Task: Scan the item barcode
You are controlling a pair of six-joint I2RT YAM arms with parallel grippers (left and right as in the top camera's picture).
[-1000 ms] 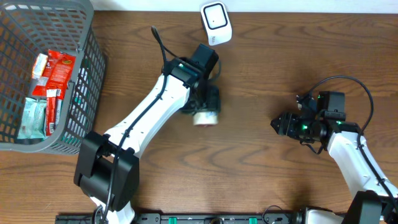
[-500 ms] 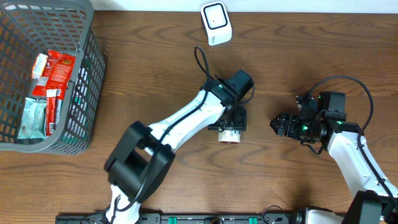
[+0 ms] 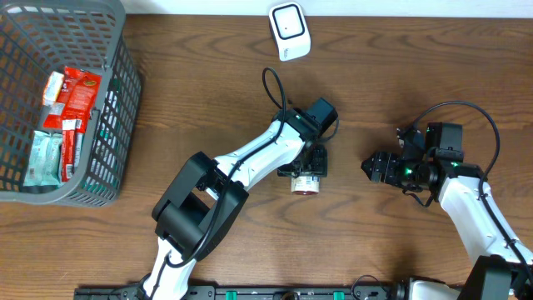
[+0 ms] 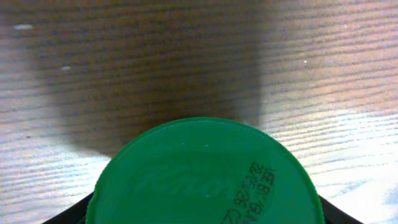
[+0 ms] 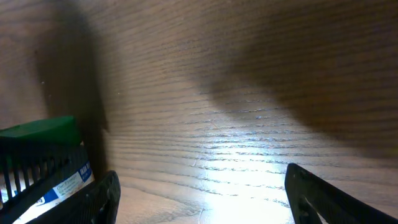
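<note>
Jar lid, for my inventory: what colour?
The lid is green, best seen from the left wrist.

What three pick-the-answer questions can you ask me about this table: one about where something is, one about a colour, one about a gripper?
1. Where is the grey plastic basket on the brown wooden table?
A. Left side
B. Right side
C. Middle

2. What colour is the round plastic lid of the small jar?
A. Red
B. Green
C. Yellow

3. What is the right gripper doing?
A. Holding the jar
B. Open, empty
C. Shut tight

Answers: 1 A, the overhead view shows it at the left; 2 B, green fills the left wrist view; 3 B, its fingers stand apart over bare wood.
</note>
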